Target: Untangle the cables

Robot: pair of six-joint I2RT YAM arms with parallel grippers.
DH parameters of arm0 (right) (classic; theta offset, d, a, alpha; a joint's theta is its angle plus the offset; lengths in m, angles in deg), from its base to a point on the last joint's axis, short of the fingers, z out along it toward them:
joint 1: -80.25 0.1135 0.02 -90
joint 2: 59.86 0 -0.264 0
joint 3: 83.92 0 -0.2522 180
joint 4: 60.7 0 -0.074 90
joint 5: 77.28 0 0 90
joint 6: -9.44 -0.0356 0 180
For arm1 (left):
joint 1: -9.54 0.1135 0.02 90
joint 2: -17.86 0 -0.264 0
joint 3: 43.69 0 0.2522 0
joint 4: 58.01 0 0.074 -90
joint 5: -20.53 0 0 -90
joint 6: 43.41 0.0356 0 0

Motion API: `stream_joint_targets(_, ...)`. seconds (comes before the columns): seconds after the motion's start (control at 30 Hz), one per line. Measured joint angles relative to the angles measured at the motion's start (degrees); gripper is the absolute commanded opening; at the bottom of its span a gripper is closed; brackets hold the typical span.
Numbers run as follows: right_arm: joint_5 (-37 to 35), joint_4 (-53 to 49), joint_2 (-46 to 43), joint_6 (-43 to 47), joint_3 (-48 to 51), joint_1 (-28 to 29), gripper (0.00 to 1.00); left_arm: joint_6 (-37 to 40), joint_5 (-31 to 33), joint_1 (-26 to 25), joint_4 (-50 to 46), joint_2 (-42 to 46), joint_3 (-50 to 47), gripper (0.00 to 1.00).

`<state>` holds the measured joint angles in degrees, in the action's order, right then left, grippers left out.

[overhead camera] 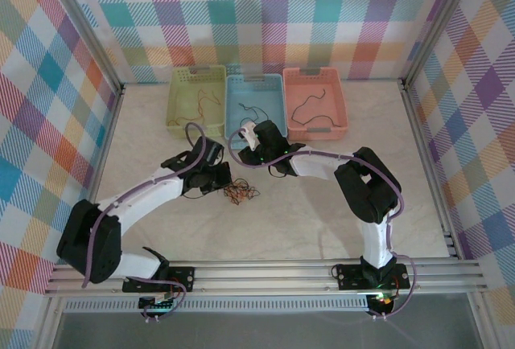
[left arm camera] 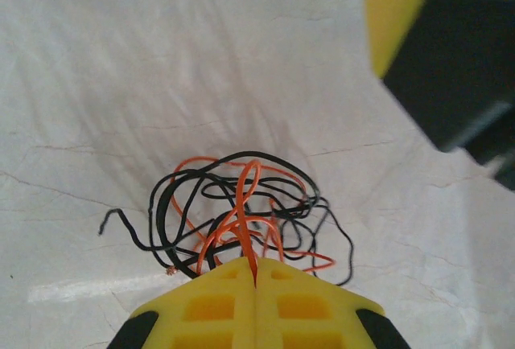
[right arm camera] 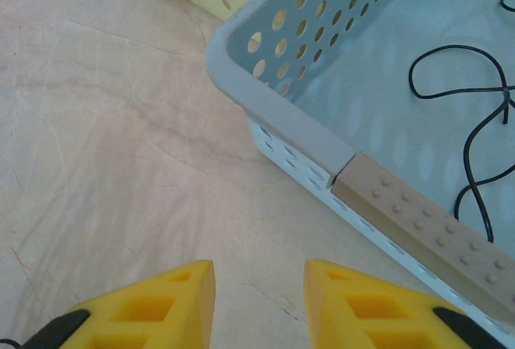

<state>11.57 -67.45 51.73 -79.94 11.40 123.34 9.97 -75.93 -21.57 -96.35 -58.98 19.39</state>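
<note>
Left jaws are found clenched on an orange strand, the cables (left arm camera: 244,219) tangled just beyond; right jaws, released, farther off.

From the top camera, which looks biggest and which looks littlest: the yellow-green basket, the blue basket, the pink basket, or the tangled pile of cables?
1. The yellow-green basket, blue basket and pink basket tie: they look about the same size, so I won't rank them.
2. The tangled pile of cables is clearly the smallest.
</note>
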Motion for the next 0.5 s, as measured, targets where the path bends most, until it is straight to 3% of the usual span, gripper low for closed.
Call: stream_joint_targets(0.5,1.4,4.5,-2.1,0.1,3.8,0.0,0.36,5.7,-4.4,-0.3,2.4,13.0,-1.5,0.00)
